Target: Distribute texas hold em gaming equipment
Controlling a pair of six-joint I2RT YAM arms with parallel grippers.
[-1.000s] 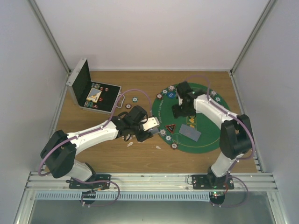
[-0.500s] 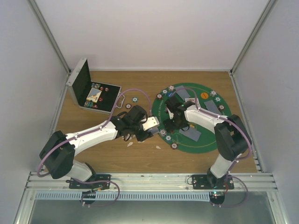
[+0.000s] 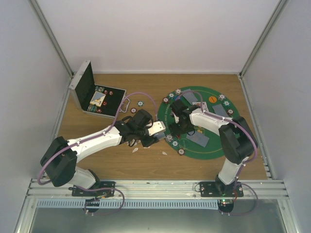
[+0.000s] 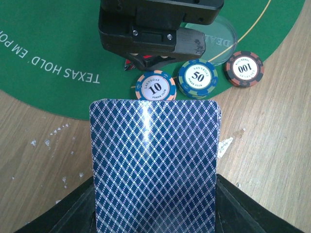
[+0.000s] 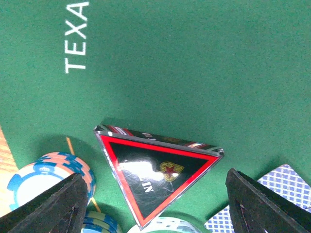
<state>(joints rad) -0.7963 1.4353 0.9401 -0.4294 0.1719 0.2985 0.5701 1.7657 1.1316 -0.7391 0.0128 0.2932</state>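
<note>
Fingers (image 5: 53, 206) flank triangular token (image 5: 158, 172), one corner toward wrist.

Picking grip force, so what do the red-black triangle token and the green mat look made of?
Triangle token: likely hard plastic or acrylic, glossy, with bright glare and a clear bevelled rim. Green mat: probably felt, matte, with a fine fuzzy grain.

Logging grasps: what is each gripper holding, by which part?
Left gripper holds playing cards by their long edges, near end. Right gripper, open above the triangular token, holds nothing.
</note>
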